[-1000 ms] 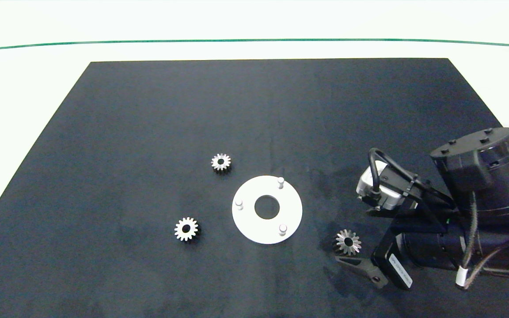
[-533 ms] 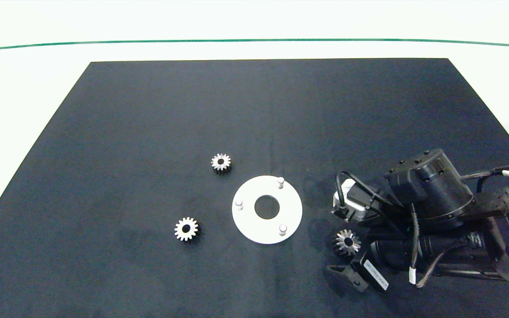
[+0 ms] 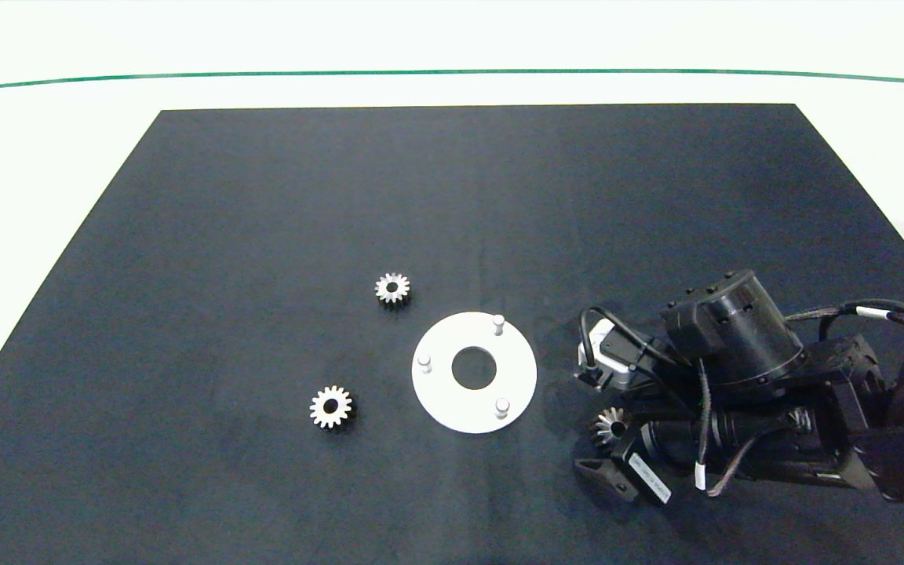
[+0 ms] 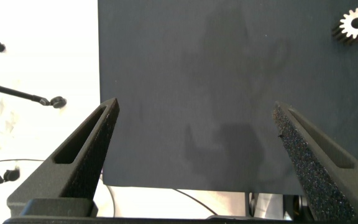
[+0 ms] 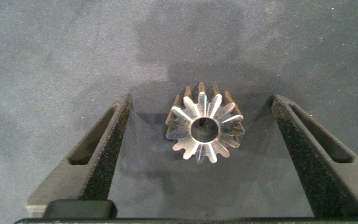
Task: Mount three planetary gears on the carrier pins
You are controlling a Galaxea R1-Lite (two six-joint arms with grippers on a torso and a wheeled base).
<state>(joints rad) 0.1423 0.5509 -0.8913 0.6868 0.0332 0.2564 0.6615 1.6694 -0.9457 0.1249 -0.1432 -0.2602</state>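
the right gripper (image 5: 201, 155) is seen lowered over the first of the planetary gears (image 5: 205, 129), its fingers spread wide with the gear lying flat between them, untouched. the pick-up step is judged to be in hand; a squeeze on the gear's toothed rim is called for next. the white disc (image 3: 436, 396) with its three bare carrier pins (image 3: 502, 406) lies just beyond the fingertips. two more gears (image 3: 331, 407) wait past the disc. no containers are seen. the left gripper (image 4: 194, 134) is held open, out of the head view.
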